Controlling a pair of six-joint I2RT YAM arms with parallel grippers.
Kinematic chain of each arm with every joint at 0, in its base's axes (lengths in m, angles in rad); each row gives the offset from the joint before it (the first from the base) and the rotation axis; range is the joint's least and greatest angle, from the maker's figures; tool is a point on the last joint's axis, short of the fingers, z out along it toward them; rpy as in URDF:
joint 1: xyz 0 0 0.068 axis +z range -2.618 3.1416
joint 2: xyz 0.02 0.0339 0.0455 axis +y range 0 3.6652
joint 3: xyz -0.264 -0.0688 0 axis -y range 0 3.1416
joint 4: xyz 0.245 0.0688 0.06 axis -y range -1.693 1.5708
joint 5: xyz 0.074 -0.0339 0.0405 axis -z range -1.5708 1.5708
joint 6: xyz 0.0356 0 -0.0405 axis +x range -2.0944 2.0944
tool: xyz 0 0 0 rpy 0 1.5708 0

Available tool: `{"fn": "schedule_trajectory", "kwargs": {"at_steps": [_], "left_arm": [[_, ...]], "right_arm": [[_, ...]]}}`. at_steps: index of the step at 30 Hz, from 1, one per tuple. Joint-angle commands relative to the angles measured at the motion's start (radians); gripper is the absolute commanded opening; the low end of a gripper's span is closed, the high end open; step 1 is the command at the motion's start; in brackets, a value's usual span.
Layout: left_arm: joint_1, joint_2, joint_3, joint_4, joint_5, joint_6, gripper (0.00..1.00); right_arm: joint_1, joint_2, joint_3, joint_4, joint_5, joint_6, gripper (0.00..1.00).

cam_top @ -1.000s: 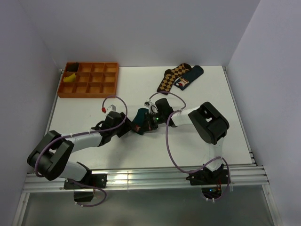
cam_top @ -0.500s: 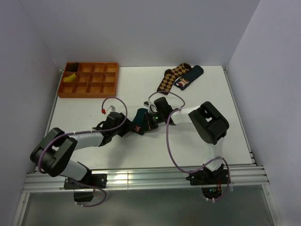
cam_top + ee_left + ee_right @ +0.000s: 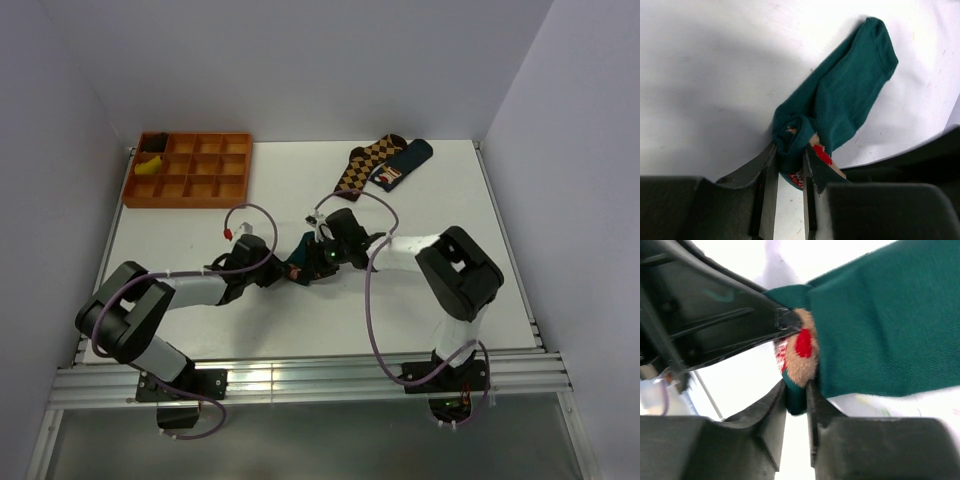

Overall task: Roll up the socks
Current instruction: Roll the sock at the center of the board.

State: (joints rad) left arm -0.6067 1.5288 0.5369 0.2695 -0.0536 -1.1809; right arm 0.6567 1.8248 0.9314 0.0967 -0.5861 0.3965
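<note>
Mid-roll, we judge: left end effector pinches the sock, right end effector is letting go of it; next, wind its coil toward 1 o'clock

White table, matte, a few small marks up close. Plain pale walls on three sides: back wall, left wall, right wall. Aluminium rail along near edge. Grey floor below. Light even, shadows soft.

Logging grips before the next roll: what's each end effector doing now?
Left end effector: closed on the rolled end of the sock.
Right end effector: letting go of the same sock.
</note>
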Motion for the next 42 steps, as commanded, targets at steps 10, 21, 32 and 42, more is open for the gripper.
{"fn": "schedule_trajectory", "kwargs": {"at_steps": [10, 21, 32, 42], "left_arm": [[-0.025, 0.064, 0.175, -0.35, -0.055, 0.194, 0.0], [-0.062, 0.12, 0.328, -0.512, -0.06, 0.264, 0.0], [-0.062, 0.177, 0.431, -0.625, -0.028, 0.333, 0.0], [-0.062, 0.192, 0.431, -0.619, 0.008, 0.348, 0.0]], "right_arm": [[0.196, -0.398, -0.189, 0.099, 0.586, -0.232, 0.56], [0.431, -0.325, -0.255, 0.297, 0.931, -0.465, 0.61], [0.544, -0.127, -0.187, 0.4, 1.12, -0.607, 0.61], [0.554, -0.061, -0.164, 0.454, 1.198, -0.673, 0.6]]}}
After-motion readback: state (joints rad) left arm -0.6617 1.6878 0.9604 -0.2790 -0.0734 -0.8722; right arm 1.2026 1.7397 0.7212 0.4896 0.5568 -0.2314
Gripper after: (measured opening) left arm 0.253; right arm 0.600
